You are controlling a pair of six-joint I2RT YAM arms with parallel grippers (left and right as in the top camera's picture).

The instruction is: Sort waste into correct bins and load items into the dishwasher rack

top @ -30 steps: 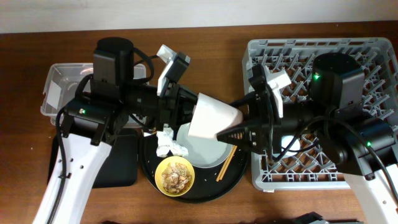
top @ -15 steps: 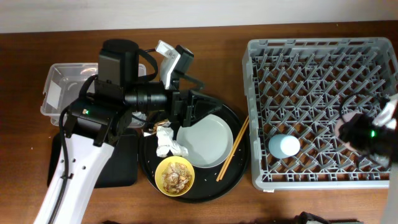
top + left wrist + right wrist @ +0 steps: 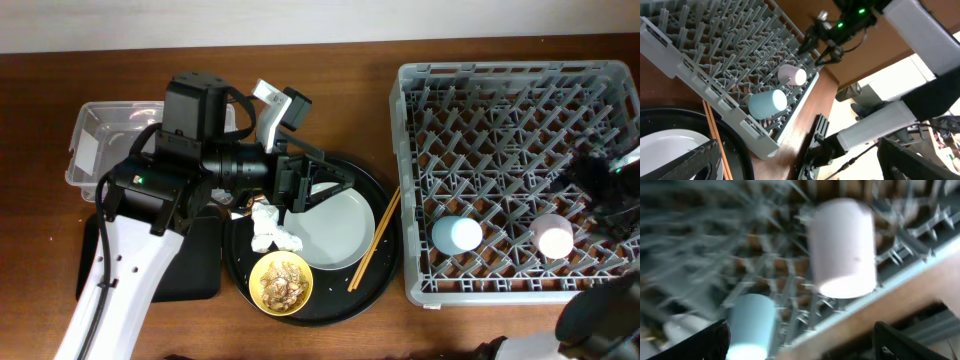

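**A:** Overhead first. What is left to do?

**B:** Everything on the round black tray [image 3: 385,277]. The grey-white plate [image 3: 338,232] sits in the middle, and the chopsticks [image 3: 376,236] lie along its right side. The crumpled tissue [image 3: 268,228] touches its left edge. The yellow bowl [image 3: 254,283] in front holds food scraps [image 3: 283,280]. The light-blue cup [image 3: 456,235] and pink cup [image 3: 553,238] already stand in the dishwasher rack [image 3: 500,100].

**A:** Which arm is nearer?

**B:** The left one. The left gripper [image 3: 322,186] hangs over the plate's upper-left rim, jaws spread and empty. The plate lies just beneath it and to its right. The chopsticks lie further right, their long axis running on a diagonal from near the rack down toward the bowl. The right gripper [image 3: 605,185] is at the rack's far right edge, well apart from the tray. I judge that the next pick falls to the left arm.

**A:** And the left wrist view?

**B:** Its own fingers [image 3: 690,165] sit in the two lower corners, wide apart with nothing between them. A sliver of plate and the chopsticks show at lower left. Beyond is the rack with both cups side by side. The right gripper is above the pink one, and its fingers look parted too.

**A:** Right wrist?

**B:** It is blurred, but its fingers [image 3: 690,342] are in the lower corners, wide apart and holding nothing. The pink cup is ahead among the pegs, and the blue one is lower left.
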